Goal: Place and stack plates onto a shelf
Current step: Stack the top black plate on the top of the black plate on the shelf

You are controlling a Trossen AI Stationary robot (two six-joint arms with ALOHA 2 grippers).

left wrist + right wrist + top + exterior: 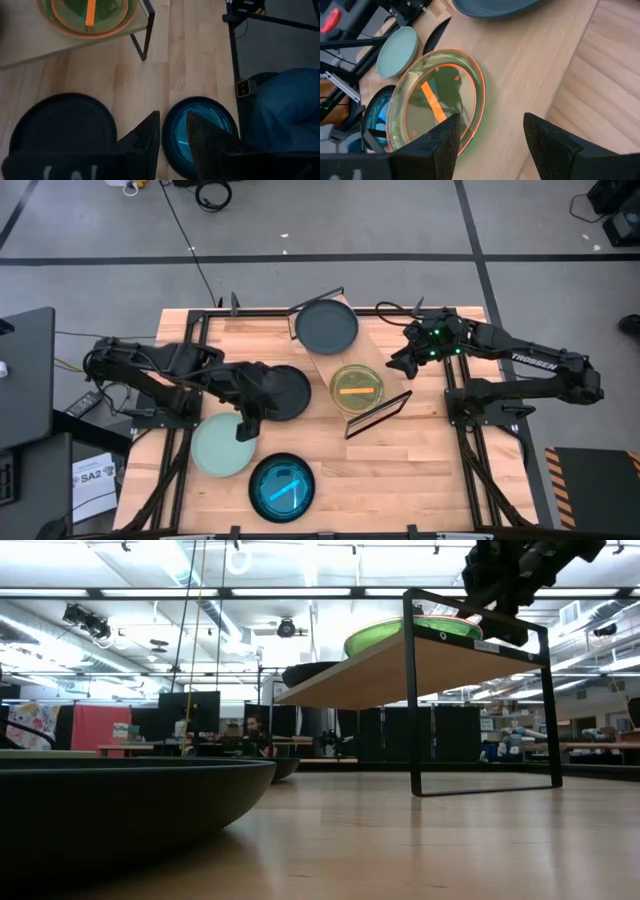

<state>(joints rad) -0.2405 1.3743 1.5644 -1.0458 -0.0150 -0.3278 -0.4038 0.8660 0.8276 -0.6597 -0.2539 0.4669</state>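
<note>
The shelf [378,350] lies slantwise across the table's far middle. It carries a dark grey plate [326,326] and a green plate with an orange stripe [357,388]. A black plate [282,392], a pale green plate [218,446] and a teal plate [281,486] rest flat on the table. My left gripper [243,432] hangs between the black and pale green plates; in its wrist view [173,131] the fingers stand a little apart with nothing between them. My right gripper [398,366] is open beside the green plate [437,105], above the shelf's right side.
Black wire frames [378,414] stand at both ends of the shelf. In the low view the shelf board [380,665] is raised above the table, and a dark plate rim [120,800] fills the foreground. Blue cloth [285,110] shows past the table's edge. Bare tabletop [400,470] lies near right.
</note>
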